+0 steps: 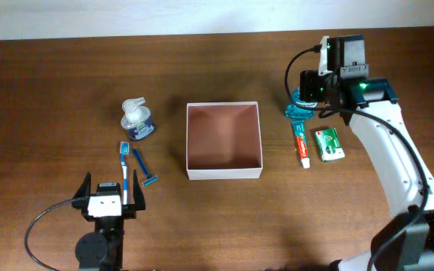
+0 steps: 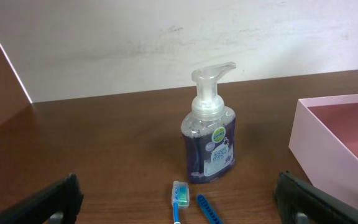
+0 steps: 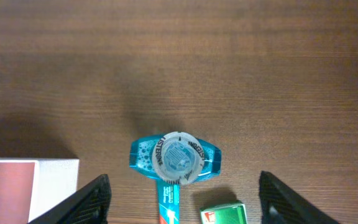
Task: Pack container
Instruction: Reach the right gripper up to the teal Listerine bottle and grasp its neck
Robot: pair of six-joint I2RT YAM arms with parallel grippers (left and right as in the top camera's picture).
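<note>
- Black fingers (image 3: 92, 202) of the right gripper (image 3: 182, 199) stand spread, one on either side of a teal bottle (image 3: 174, 158) with a grey round cap. Bare wood shows between each finger and the bottle, so nothing is pinched.
- Just beside that bottle lie a toothpaste tube (image 3: 166, 202) and a small green box (image 3: 224, 214), both cut off by the frame's lower edge.
- From overhead, the right gripper (image 1: 307, 94) hangs over the bottle and hides much of it.
- The left gripper (image 1: 113, 188) is spread wide and empty, low at the near edge, its fingers (image 2: 48, 202) dark blurs in its own wrist view.
- Ahead of it lie a blue toothbrush (image 1: 124, 162) and a blue razor (image 1: 143, 169), with a clear pump soap bottle (image 1: 136, 119) standing upright beyond them.
- The container (image 1: 224, 172) sits open and empty at the middle of the table (image 1: 51, 75), between the two groups and apart from both.
- The table is dark brown wood grain; a pale wall (image 2: 135, 37) rises at its far edge.
- Some labels are too small to read.
</note>
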